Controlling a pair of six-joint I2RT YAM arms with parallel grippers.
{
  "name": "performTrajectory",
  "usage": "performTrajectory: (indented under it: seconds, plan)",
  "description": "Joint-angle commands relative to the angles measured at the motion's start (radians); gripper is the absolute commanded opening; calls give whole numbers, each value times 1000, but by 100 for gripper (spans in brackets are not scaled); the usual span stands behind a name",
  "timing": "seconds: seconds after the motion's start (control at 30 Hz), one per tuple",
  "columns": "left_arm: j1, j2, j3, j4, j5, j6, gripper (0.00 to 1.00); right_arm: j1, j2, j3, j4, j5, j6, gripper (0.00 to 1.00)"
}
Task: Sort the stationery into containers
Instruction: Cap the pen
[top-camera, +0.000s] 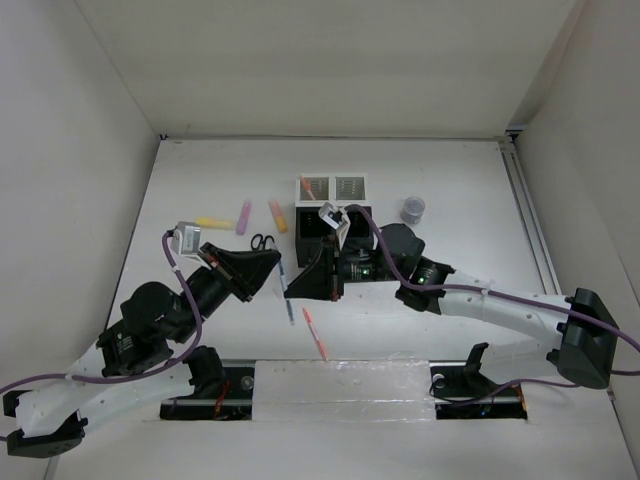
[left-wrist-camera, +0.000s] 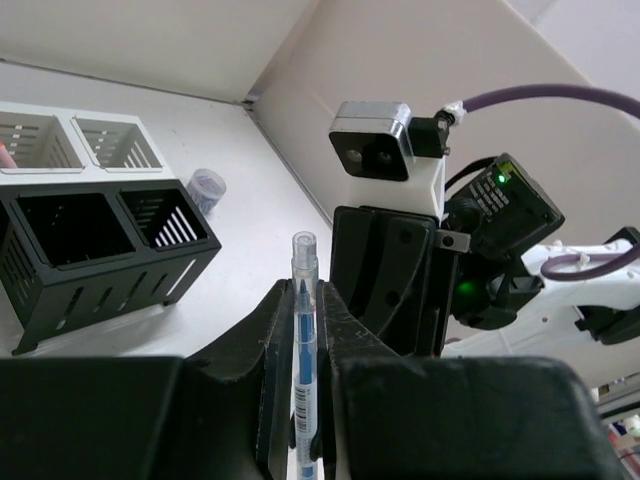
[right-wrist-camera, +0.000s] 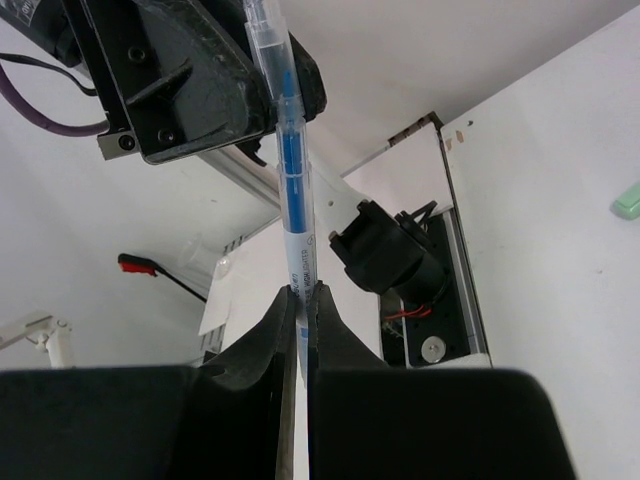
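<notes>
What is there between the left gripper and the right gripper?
A blue pen spans the gap, one end shut in the left gripper, the other in the right gripper. The right wrist view shows it best.

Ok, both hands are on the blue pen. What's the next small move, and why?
Probably open the left hand and let go. Both it and the right hand look shut on the blue pen, so the pen cannot travel until one releases. In the top view the right hand sits beside the black compartments, so it seems better placed to carry the pen on.
</notes>
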Motion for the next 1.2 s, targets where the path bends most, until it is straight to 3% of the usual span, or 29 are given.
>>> performTrajectory:
  seconds: [0.0,1.17]
  plan:
    - [-3,-10,14,-17,119,16,0,-7,-19,56,24,14,-21,0]
    - [-3,28,4,-45,298,16,0,-98,-88,38,-54,-38,-85,0]
